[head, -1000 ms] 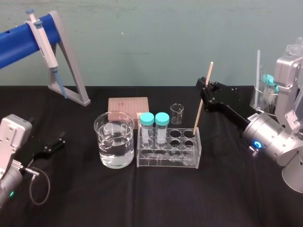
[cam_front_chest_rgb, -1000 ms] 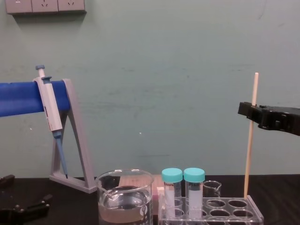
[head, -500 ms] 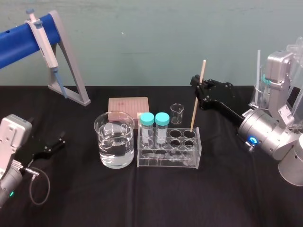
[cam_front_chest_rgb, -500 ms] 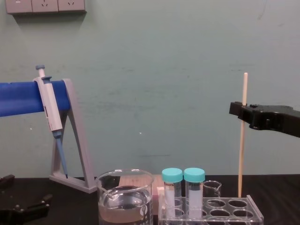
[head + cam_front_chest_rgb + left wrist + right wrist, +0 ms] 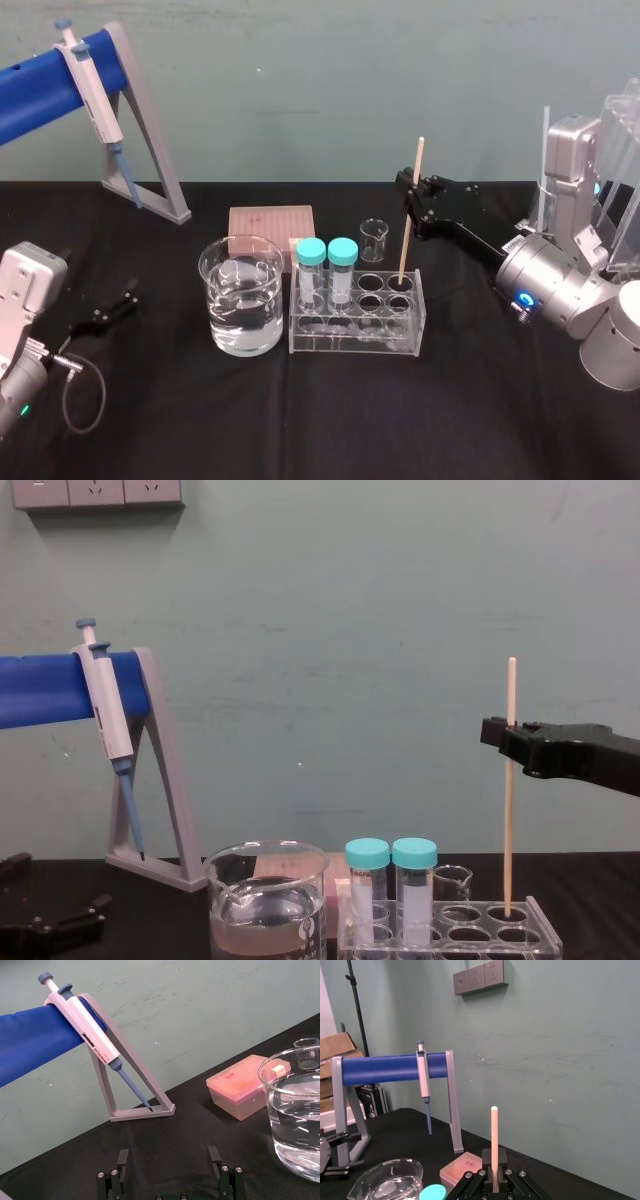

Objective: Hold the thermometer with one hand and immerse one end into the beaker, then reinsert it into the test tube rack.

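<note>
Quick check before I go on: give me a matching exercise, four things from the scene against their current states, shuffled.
1 thermometer
2 beaker
3 left gripper
4 pipette

A open, holding nothing
B hanging on the grey stand
C part full of clear liquid
D held upright by the right gripper, lower end at a test tube rack hole

Pairs: 1-D, 2-C, 3-A, 4-B
</note>
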You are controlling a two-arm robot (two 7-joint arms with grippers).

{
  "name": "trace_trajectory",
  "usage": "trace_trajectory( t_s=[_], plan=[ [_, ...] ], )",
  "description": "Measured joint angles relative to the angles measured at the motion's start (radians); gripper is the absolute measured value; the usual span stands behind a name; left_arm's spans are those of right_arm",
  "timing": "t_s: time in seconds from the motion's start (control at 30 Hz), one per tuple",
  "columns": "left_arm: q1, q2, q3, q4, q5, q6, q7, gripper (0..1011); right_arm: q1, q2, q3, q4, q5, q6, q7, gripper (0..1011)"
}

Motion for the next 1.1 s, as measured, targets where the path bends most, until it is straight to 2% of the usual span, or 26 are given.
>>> trace_trajectory(
  t_s=[1.1],
  plan=[
    [0.000,0.000,0.000,0.000,0.000,0.000,0.000,1004,0.044,-0.049,-0.008,0.190,-0.010,-0.047,0.041,53]
  ],
)
